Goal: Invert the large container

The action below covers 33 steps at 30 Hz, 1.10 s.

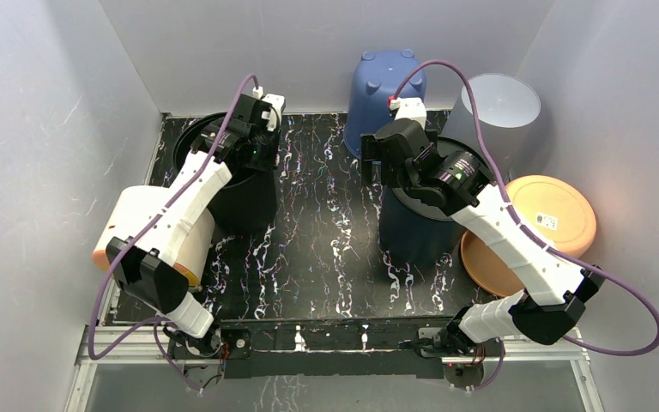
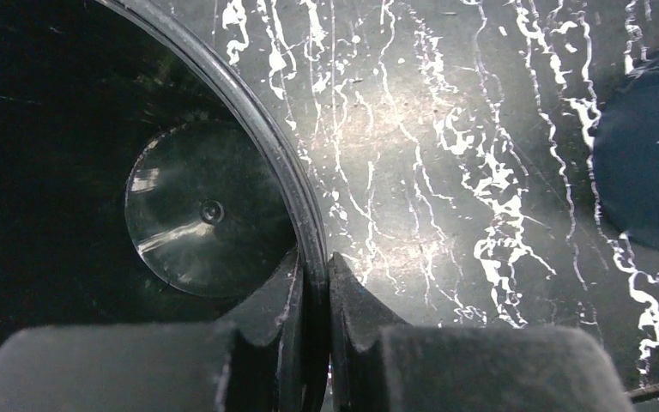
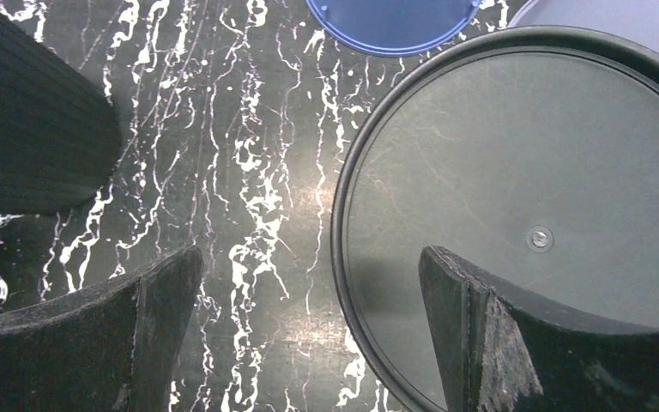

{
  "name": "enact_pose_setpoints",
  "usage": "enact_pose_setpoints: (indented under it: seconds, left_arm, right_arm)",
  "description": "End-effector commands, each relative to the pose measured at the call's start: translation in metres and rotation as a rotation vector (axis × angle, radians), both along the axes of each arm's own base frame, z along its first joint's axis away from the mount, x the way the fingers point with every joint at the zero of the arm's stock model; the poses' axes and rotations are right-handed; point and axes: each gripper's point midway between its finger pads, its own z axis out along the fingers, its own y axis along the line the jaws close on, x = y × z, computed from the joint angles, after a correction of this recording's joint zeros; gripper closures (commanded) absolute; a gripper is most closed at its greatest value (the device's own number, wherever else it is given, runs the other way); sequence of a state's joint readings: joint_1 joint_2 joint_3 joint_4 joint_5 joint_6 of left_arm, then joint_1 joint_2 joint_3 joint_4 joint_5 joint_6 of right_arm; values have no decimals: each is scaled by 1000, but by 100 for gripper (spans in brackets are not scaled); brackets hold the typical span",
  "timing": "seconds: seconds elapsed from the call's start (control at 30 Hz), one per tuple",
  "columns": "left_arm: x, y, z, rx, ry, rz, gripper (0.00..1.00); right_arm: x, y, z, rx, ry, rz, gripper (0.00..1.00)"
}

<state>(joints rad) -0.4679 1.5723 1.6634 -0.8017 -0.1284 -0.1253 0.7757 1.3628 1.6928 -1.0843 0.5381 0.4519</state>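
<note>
I have the left gripper [image 2: 316, 266] clamped shut on the rim of the tall black plastic container [image 1: 249, 202]. One finger is inside the wall and one outside, with only the thin lip between the pads. That container stands upright, mouth up, at the far left of the black white-veined tabletop [image 1: 326, 249], and I take it to be the one I must turn over. The right gripper [image 3: 309, 257] hangs wide open over the dark navy round bucket [image 1: 412, 232] right of centre. One of its fingers is outside the bucket's left rim and the other above its flat, closed top, and it holds nothing.

My worry is the pinch itself. It sits on a narrow, smooth lip at a single spot, so once I lift and roll, the container's weight will hang off to one side. It may twist or slide out of the pads. The thin wall may also flex, which would loosen the hold further.

Room is tight as well. The enclosure's far and left walls are near, and the white tub with an orange rim [image 1: 129, 215] lies just on the near side, under my left arm. A swinging base could strike any of these. Tipping it rightward risks hitting the navy bucket or the right arm. If it drops halfway, it would likely end on its side and roll.
</note>
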Motion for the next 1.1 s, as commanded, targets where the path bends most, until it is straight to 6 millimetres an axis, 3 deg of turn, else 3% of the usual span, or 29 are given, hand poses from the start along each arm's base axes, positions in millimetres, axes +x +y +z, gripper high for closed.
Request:
enact_pose_setpoints:
  seconds: [0.0, 0.23, 0.4, 0.6, 0.8, 1.07]
  left_arm:
    - [0, -39, 41, -212, -26, -83, 100]
    - [-6, -89, 114, -536, -83, -195, 100]
    - [-8, -89, 141, -613, -133, -181, 100]
    - [-8, -74, 145, -735, -97, -162, 100]
    - [-4, -55, 135, -850, -39, -130, 100]
    - [2, -27, 115, -943, 9, -71, 100]
  right_arm:
    - [6, 9, 30, 121, -75, 10, 2]
    - [11, 33, 61, 278, -120, 103, 2]
    - [18, 52, 76, 423, -117, 210, 2]
    - [29, 61, 75, 544, -82, 285, 2]
    - [33, 66, 62, 584, -42, 291, 2]
    - [42, 98, 40, 646, 47, 380, 2]
